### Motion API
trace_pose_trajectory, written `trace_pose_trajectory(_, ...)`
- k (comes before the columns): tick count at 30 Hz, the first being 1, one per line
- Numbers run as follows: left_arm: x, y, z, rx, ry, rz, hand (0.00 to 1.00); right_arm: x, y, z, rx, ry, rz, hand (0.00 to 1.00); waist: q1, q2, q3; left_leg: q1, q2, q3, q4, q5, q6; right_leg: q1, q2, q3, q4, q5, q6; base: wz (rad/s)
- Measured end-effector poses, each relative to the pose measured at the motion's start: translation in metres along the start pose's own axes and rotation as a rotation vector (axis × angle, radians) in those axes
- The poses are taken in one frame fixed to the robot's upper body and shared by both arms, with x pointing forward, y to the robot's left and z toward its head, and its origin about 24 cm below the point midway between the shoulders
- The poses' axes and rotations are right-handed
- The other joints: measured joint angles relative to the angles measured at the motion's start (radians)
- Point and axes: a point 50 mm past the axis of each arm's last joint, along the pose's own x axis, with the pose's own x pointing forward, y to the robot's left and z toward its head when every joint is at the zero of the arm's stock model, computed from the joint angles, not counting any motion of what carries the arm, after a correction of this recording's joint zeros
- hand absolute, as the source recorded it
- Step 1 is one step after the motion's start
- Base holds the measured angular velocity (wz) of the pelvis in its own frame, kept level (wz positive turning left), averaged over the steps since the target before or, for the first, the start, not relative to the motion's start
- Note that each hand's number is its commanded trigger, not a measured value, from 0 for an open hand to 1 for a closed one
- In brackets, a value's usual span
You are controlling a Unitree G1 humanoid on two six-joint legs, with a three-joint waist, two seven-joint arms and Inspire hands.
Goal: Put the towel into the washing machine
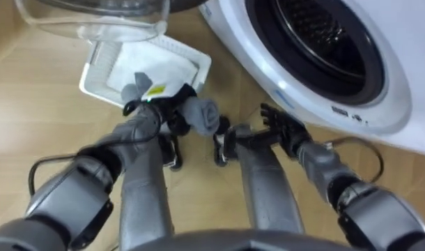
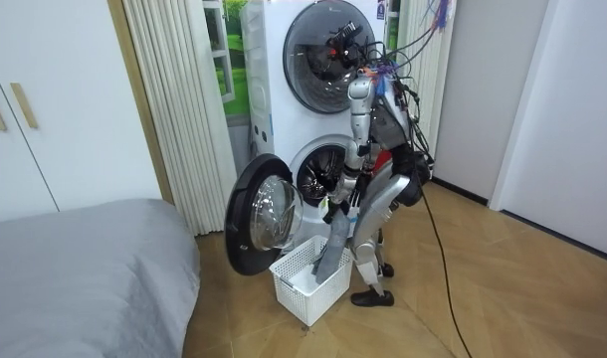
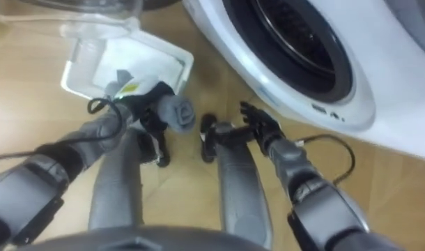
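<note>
The white laundry basket (image 1: 194,61) sits on the floor under the washing machine's open door (image 1: 94,17). The grey towel (image 1: 203,116) hangs with its lower end in the basket. The left hand (image 1: 164,106) clasps the towel's bunched, rolled top by the basket's near rim. The right hand (image 1: 283,127), fingers spread wide, hovers below the drum (image 1: 324,35).

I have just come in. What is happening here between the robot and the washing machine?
The robot stands in front of the lower washing machine, whose door is open. Its left hand is curled round a grey towel, held above the white basket on the floor. In the room view the towel hangs down toward the basket. The right hand is open and holds nothing. The towel is not yet in the drum.
</note>
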Motion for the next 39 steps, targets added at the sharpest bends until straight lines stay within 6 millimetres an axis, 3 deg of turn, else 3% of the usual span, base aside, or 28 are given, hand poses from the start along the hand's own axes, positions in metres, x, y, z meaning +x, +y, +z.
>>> trace_pose_trajectory(3,0.001,0.008,0.000,-0.200,0.022,0.069,1.00,0.001,-0.001,0.002,0.006,0.004,0.009,0.00,-0.001,0.006,-0.0026,0.022,-0.015,-0.003,-0.028,0.011,-0.004,0.019,-0.017,-0.017,-0.010,0.000,0.000,0.12)
trace_pose_trajectory(7,0.000,0.012,0.000,-0.577,0.037,0.118,1.00,0.001,0.001,0.003,-0.002,0.005,0.017,0.00,0.007,0.006,-0.0026,0.062,-0.016,-0.003,-0.049,0.015,-0.007,0.062,-0.021,-0.032,-0.033,0.000,-0.002,0.02)
trace_pose_trajectory(11,-0.006,-0.003,0.003,-1.005,0.009,0.087,1.00,-0.001,0.000,-0.003,0.023,0.009,-0.007,0.00,0.033,0.008,-0.0080,0.098,-0.016,-0.010,-0.071,0.015,-0.008,0.106,-0.019,-0.044,-0.067,0.004,-0.002,0.03)
trace_pose_trajectory(17,-0.015,-0.029,0.001,-1.473,-0.001,-0.015,1.00,0.000,0.006,-0.005,0.038,0.024,0.004,0.00,0.035,0.008,-0.0159,0.110,-0.033,-0.045,-0.093,0.031,-0.013,0.138,-0.029,-0.078,-0.091,0.004,-0.003,0.17)
trace_pose_trajectory(21,-0.016,-0.032,0.002,-1.648,-0.040,-0.060,1.00,0.000,0.012,-0.002,0.042,0.005,0.025,0.00,0.042,0.005,-0.0271,0.117,-0.034,-0.056,-0.096,0.035,-0.016,0.154,-0.029,-0.092,-0.099,0.005,-0.004,0.10)
trace_pose_trajectory(22,-0.018,-0.034,0.002,-1.695,-0.053,-0.071,1.00,0.000,0.013,-0.003,0.038,0.012,0.033,0.00,0.042,0.009,-0.0355,0.119,-0.035,-0.058,-0.097,0.035,-0.016,0.158,-0.029,-0.093,-0.101,0.005,-0.004,0.04)
trace_pose_trajectory(24,-0.019,-0.038,0.002,-1.759,-0.063,-0.093,1.00,0.000,0.013,-0.004,0.034,0.019,0.038,0.00,0.040,0.011,-0.0376,0.134,-0.040,-0.067,-0.100,0.036,-0.017,0.176,-0.029,-0.097,-0.106,0.005,-0.004,0.08)
trace_pose_trajectory(25,-0.021,-0.042,0.002,-1.798,-0.060,-0.106,1.00,-0.001,0.014,-0.008,0.036,0.025,0.038,0.00,0.039,0.011,-0.0438,0.139,-0.044,-0.074,-0.107,0.039,-0.018,0.185,-0.030,-0.102,-0.113,0.006,-0.003,0.15)
trace_pose_trajectory(33,-0.022,-0.054,0.008,-1.949,-0.044,-0.132,1.00,-0.001,0.016,-0.011,-0.045,0.059,0.029,0.00,0.042,0.012,-0.0455,0.152,-0.044,-0.075,-0.150,0.066,-0.019,0.202,-0.027,-0.113,-0.157,0.031,-0.008,0.02)
trace_pose_trajectory(38,-0.021,-0.056,0.015,-1.992,-0.059,-0.143,1.00,0.000,0.016,-0.008,-0.055,0.058,0.017,0.00,0.041,0.011,-0.0455,0.150,-0.030,-0.075,-0.158,0.068,-0.023,0.208,-0.011,-0.114,-0.185,0.041,-0.012,-0.05)
trace_pose_trajectory(39,-0.020,-0.056,0.015,-1.997,-0.062,-0.142,1.00,0.000,0.016,-0.007,-0.052,0.057,0.015,0.53,0.040,0.011,-0.0455,0.151,-0.031,-0.075,-0.161,0.069,-0.024,0.207,-0.011,-0.114,-0.186,0.042,-0.012,0.00)
